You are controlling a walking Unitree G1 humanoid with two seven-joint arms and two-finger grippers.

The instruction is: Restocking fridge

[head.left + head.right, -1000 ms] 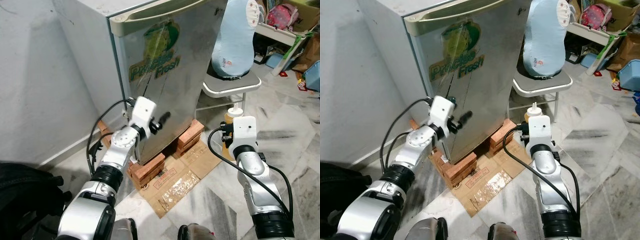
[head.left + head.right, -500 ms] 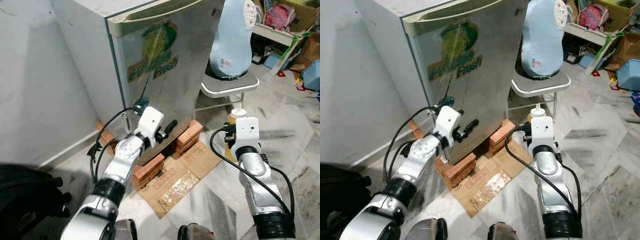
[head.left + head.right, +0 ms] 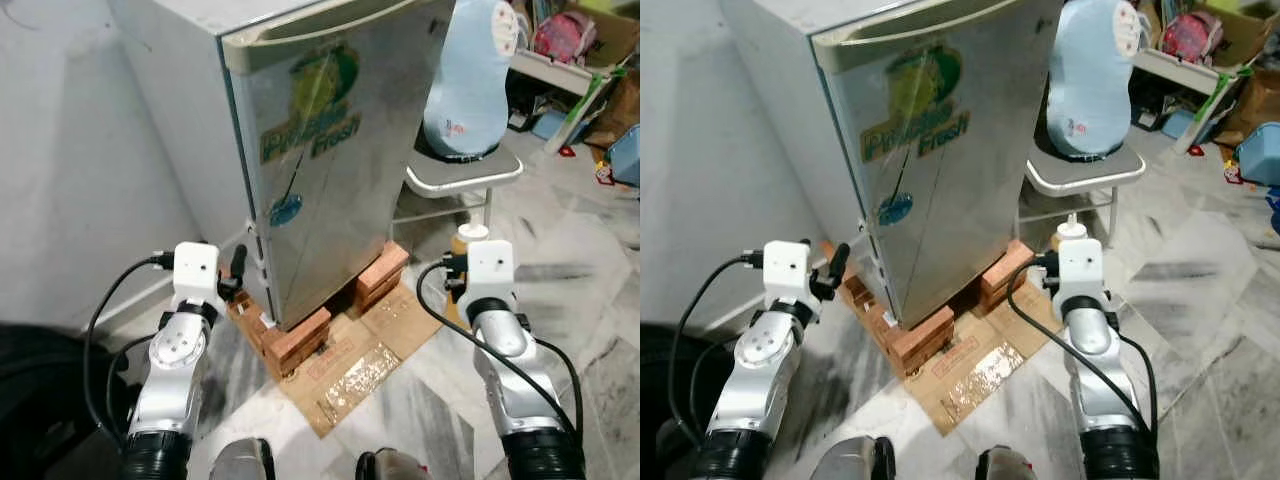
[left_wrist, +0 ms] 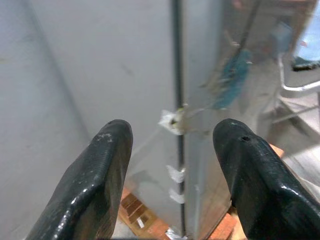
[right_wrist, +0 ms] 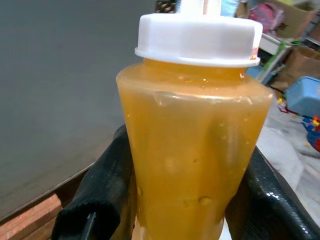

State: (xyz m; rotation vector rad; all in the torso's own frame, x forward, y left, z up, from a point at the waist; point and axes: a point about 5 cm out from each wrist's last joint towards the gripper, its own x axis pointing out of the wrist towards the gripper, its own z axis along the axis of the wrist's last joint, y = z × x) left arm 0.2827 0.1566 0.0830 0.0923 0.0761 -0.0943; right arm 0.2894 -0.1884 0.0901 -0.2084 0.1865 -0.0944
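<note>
I have the right gripper [image 5: 185, 200] clamped on the squeeze bottle [image 5: 192, 135] of amber sauce, white cap up, held low on the right, just in front of the chair [image 3: 465, 175]. The left gripper [image 4: 175, 165] is spread and empty, sitting at the near-left corner of the fridge [image 3: 330, 170], facing the seam where the closed door meets the side wall.

My worry is the door: the fingers [image 4: 97, 180] straddle that seam without gripping anything, so a pull from here could slip off. The fridge also stands on loose bricks [image 3: 295, 340] over cardboard [image 3: 350, 365], and a hard tug might rock it. The bottle rides close to the chair leg, so a careless swing could knock it.

Compared with half a second ago, the left arm has dropped back from the door face to the corner, uncovering the blue sticker [image 3: 284, 211]; the bottle hand has barely changed.
</note>
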